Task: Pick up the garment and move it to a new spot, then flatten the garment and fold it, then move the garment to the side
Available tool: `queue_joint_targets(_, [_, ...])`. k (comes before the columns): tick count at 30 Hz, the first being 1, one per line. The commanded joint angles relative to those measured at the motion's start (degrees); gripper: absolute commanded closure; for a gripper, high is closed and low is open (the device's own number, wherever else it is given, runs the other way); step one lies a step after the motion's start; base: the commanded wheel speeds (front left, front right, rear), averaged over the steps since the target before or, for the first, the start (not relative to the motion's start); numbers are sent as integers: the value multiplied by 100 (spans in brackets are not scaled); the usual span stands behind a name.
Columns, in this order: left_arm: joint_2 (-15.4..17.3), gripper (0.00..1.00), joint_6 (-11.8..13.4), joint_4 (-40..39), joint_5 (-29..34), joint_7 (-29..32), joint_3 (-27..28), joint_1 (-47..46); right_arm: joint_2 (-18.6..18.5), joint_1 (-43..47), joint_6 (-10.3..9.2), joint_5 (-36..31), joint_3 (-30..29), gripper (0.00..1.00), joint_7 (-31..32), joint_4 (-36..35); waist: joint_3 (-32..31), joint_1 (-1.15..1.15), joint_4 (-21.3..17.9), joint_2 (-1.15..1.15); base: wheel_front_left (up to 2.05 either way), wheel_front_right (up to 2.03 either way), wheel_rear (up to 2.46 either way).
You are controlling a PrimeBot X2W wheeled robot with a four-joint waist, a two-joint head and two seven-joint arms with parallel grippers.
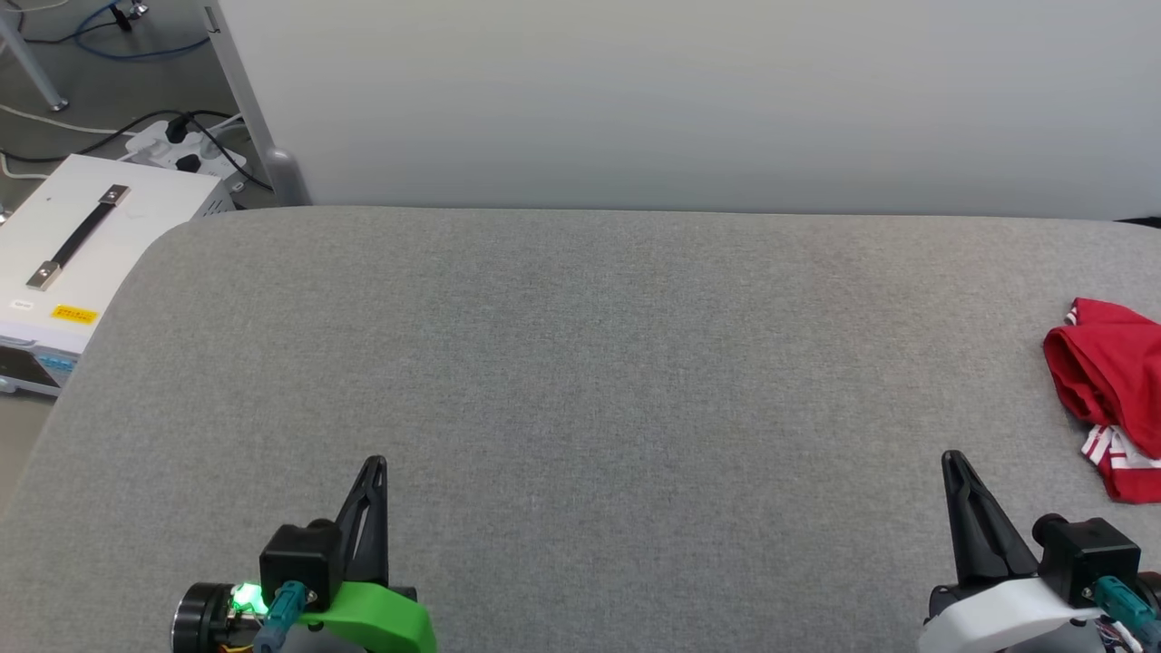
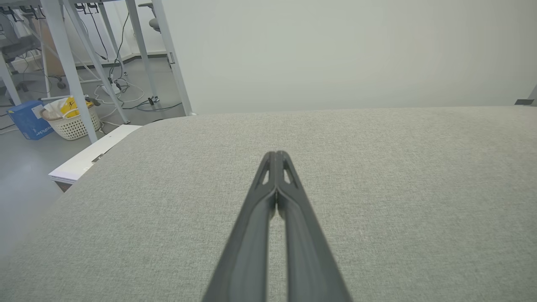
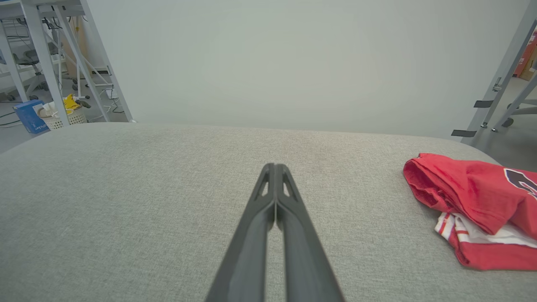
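Note:
The garment [image 1: 1111, 390] is a red shirt with white and red-striped trim, bunched in a loose heap at the far right edge of the grey padded table [image 1: 580, 363]. In the right wrist view the garment [image 3: 474, 205] lies to the right of my fingers, with part of a dark number showing. My right gripper [image 1: 952, 462] is shut and empty, well above the table at the front right, a little left of and nearer than the garment. Over the front left of the table, my left gripper [image 1: 374, 467] is shut and empty too. Both wrist views show the fingers pressed together: left gripper [image 2: 276, 154], right gripper [image 3: 275, 166].
A pale partition wall [image 1: 689, 100] stands behind the table. A white equipment case [image 1: 82, 254] and a power strip with cables [image 1: 181, 145] sit on the floor at the left. A white basket [image 2: 71, 121] and metal frame legs [image 2: 67, 63] stand beyond the table's left corner.

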Motion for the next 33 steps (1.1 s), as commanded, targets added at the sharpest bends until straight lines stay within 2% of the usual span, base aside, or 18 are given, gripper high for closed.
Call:
queue_joint_targets(1, [-29, 100, 47, -34, 56, 30, 37, -129, -3, -137, -2, -40, 11, 100, 29, 14, 1, 0, -4, 0, 0, 0, 0])
queue_joint_targets(33, [-51, 100, 93, -149, 131, 397, 156, -269, -4, -364, -3, -250, 101, 100, 397, 37, 23, 0, -99, 0, 0, 0, 0])
